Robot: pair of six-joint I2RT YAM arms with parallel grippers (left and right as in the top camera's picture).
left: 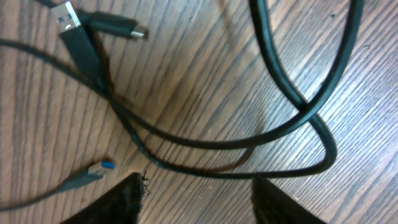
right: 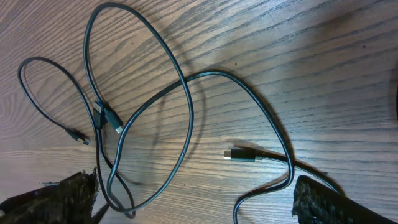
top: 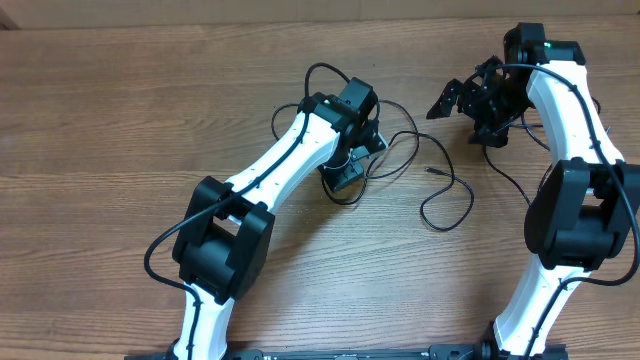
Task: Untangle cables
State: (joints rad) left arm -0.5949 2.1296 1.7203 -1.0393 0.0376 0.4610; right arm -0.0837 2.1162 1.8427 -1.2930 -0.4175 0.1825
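The cables [top: 415,160] are thin black cords lying looped over each other on the wooden table between the two arms. One loop [top: 447,207] reaches toward the front. My left gripper [top: 347,172] is open and empty, low over the left part of the tangle. In the left wrist view its fingers [left: 199,208] straddle bare wood just below crossing cords [left: 217,143], a silvery plug [left: 68,15] and a blue-tipped plug [left: 99,167]. My right gripper [top: 468,98] is open and empty, above the table at the right. Its view shows its fingers [right: 193,205], the looped cords [right: 186,106] and a plug [right: 239,155].
The wooden table [top: 120,120] extends around the tangle. The left arm [top: 270,170] stretches diagonally from the front. The right arm [top: 570,150] stands at the right edge, with its own thicker black cable along it.
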